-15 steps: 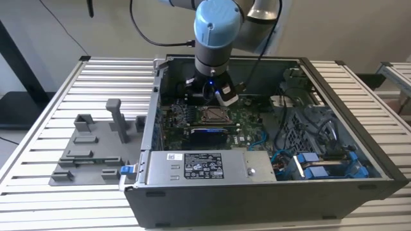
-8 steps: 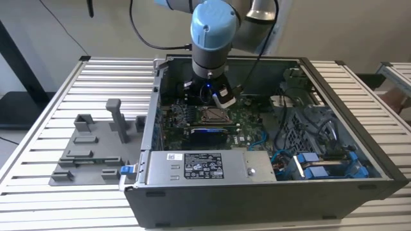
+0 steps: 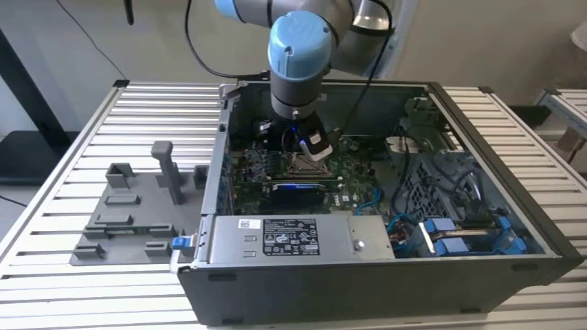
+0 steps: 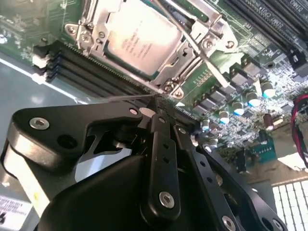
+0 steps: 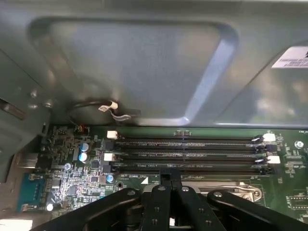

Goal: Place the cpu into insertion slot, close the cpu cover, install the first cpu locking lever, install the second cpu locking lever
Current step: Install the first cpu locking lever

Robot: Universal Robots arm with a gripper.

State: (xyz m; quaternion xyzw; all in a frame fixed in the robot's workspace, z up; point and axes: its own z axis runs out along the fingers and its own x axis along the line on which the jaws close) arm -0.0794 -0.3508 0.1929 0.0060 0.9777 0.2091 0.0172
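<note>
Silver cpu [image 4: 139, 36] seated flat under closed cpu cover [image 4: 187, 46]

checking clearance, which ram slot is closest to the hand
The slot beside the cpu socket, right by the hand; the other slots lie farther toward the case wall.

Arm [image 3: 295, 82]: my grey tube segments, light-blue joint caps, black cable [image 3: 190, 41] trailing alongside. Gripper [image 4: 156, 103]: my matte black linkages, silver screw heads [image 4: 39, 123] at pivots, small holes along middle bar.
</note>
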